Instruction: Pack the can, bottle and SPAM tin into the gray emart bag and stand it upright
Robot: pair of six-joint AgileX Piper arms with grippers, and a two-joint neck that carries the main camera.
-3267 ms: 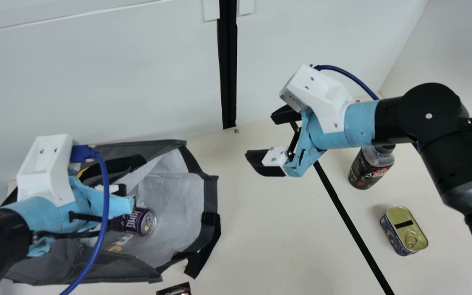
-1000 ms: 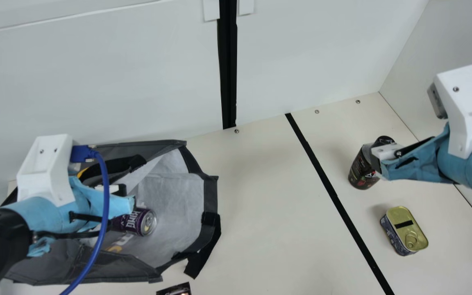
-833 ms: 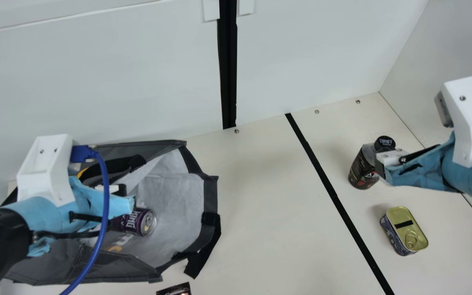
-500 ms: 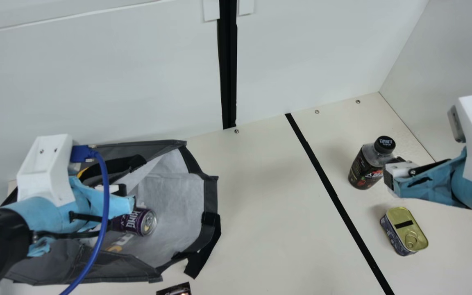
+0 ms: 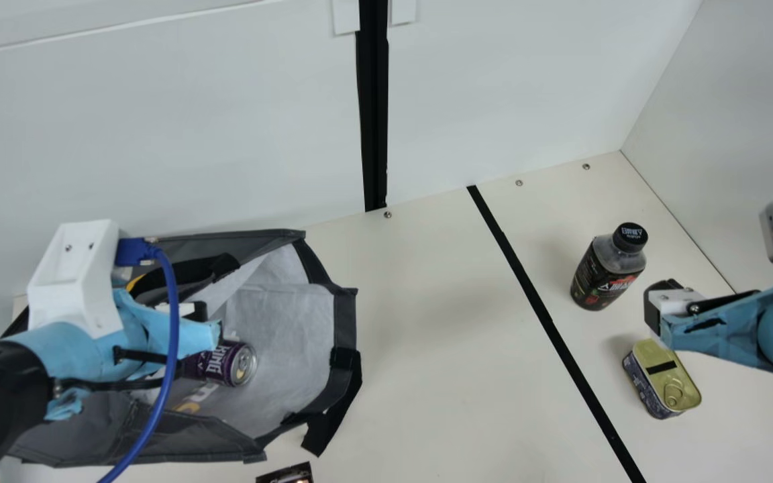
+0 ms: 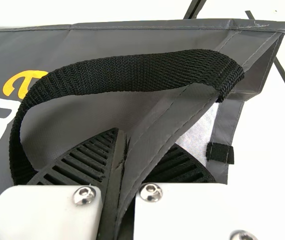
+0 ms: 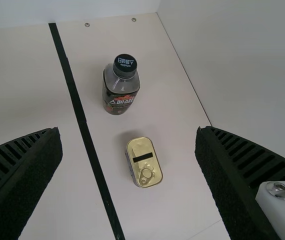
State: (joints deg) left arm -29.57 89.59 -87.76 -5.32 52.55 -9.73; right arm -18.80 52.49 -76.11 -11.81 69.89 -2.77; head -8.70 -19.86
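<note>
We see the gray emart bag (image 5: 286, 362) lying on its side, its long axis running across the table and its open mouth toward our right. Inside it the can (image 5: 229, 364) lies on its side, lid end toward the mouth. To the bag's right stands the bottle (image 5: 606, 275), upright, cap on top; nearer us, also right of the bag, the SPAM tin (image 5: 665, 382) sits ring-pull lid up, its long axis slanting, the ring-pull end nearest us. A black stripe (image 5: 541, 308) runs between them and the bag. Our left gripper (image 5: 188, 332) has its fingers (image 6: 85, 160) pinched on the bag's fabric; with the blue cable (image 5: 173, 302), it blocks part of our look into the bag. Our right gripper (image 5: 655, 299), well right of the bag and near the tin, has its fingers spread wide, holding nothing. A dark packet (image 5: 286, 473) lies just on our side of the bag.
</note>
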